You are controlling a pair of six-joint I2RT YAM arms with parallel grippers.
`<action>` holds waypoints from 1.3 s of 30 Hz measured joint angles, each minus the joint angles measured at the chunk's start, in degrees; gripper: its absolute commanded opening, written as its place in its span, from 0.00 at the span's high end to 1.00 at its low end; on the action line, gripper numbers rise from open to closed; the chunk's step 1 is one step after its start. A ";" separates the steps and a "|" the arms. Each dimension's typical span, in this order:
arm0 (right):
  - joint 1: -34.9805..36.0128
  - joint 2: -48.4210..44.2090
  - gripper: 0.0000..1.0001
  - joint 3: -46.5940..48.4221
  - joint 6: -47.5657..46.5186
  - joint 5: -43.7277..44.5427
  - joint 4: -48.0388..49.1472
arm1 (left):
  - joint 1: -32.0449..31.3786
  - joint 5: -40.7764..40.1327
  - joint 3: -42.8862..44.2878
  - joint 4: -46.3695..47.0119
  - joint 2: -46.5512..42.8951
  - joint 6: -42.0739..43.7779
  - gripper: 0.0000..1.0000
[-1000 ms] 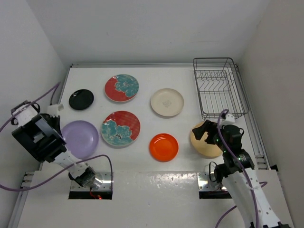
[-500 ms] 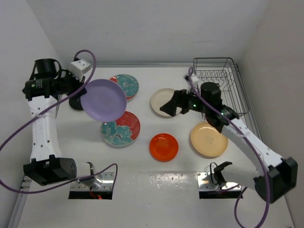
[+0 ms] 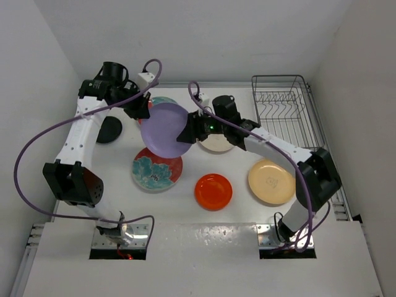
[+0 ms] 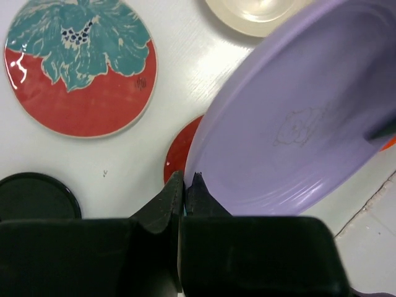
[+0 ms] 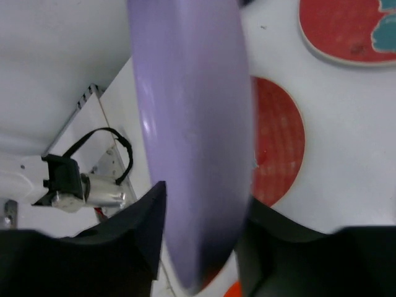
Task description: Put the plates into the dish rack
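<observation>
Lavender plate [image 4: 297, 124] rim in left hand [image 4: 185, 180]

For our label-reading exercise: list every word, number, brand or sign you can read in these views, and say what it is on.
No legible text in any view.
Red floral plate: small dark mark near the rim, too small to read.
Lavender plate: faint centre motif, not readable as lettering.

Tilted lavender plate [image 3: 164, 130] aloft; rack [image 3: 286, 114] far right
</observation>
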 measured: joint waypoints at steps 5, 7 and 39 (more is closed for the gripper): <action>-1.88 2.08 1.00 0.33 2.43 3.96 0.37 | 0.98 3.28 4.70 -1.44 2.56 0.00 0.94; -3.74 2.91 1.00 0.48 3.10 2.93 1.70 | 0.61 4.39 6.49 -1.07 3.63 0.22 0.46; -49.88 14.73 1.00 24.30 -36.28 40.54 -15.43 | 7.08 -9.33 18.38 4.15 24.98 -6.05 0.00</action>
